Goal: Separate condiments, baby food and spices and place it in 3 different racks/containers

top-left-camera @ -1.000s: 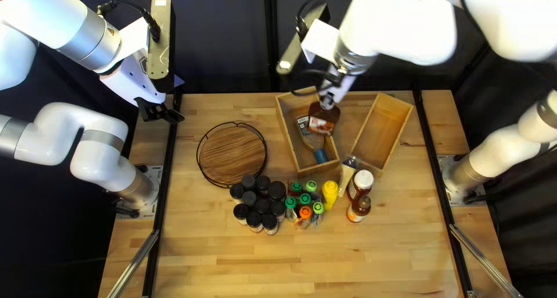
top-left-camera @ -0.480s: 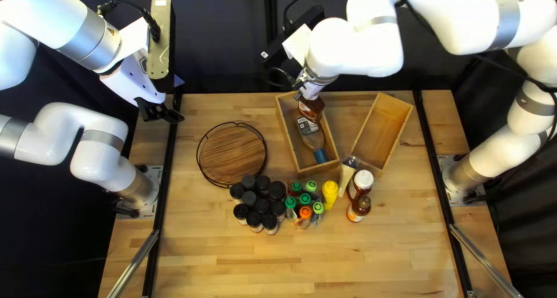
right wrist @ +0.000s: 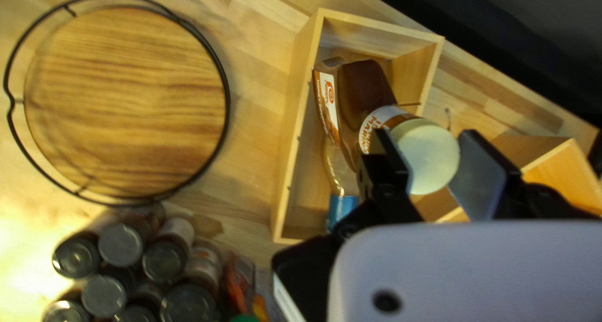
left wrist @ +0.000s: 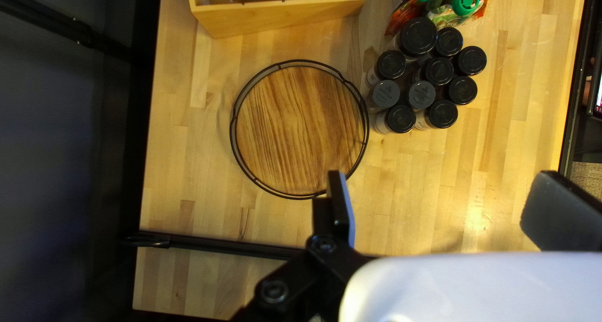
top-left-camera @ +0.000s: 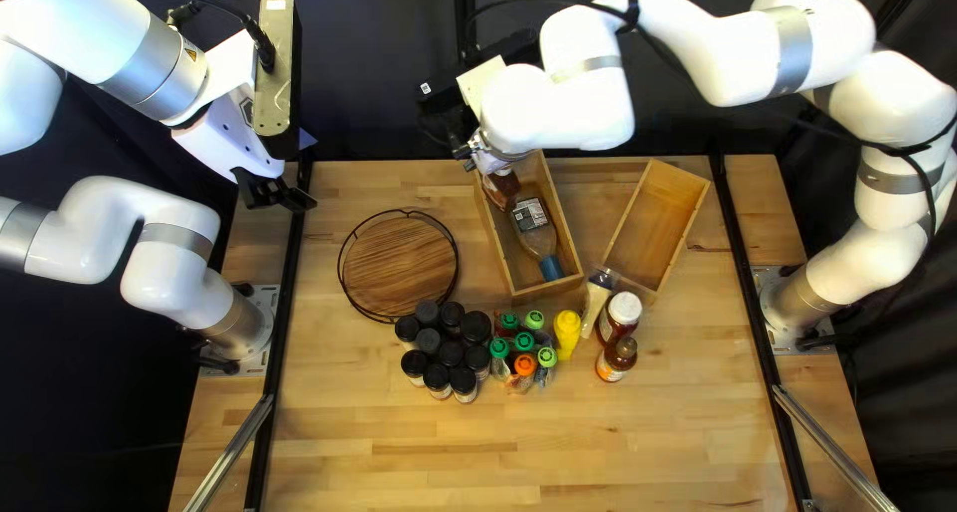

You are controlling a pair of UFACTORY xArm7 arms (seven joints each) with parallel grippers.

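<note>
Fingers point(right wrist: 480, 174) of the right gripper point(top-left-camera: 491, 161) clamp a brown bottle point(right wrist: 367, 87) by its pale cap point(right wrist: 431, 159) — over the box point(top-left-camera: 546, 293) holding a blue-capped bottle point(top-left-camera: 535, 235). Left gripper point(top-left-camera: 276, 193) hangs, jaws well apart, left of the round tray point(top-left-camera: 399, 263) — black-lidded jars point(top-left-camera: 451, 354) just beside it.

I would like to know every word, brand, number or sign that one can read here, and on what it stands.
No whole word, brand or number reads surely.
Bottle in the right gripper: neck label partly cut off.
Lying bottle: print too small.
Black-lidded jars: marks too small.
Left arm: yellow triangle sign, symbol too small.
</note>
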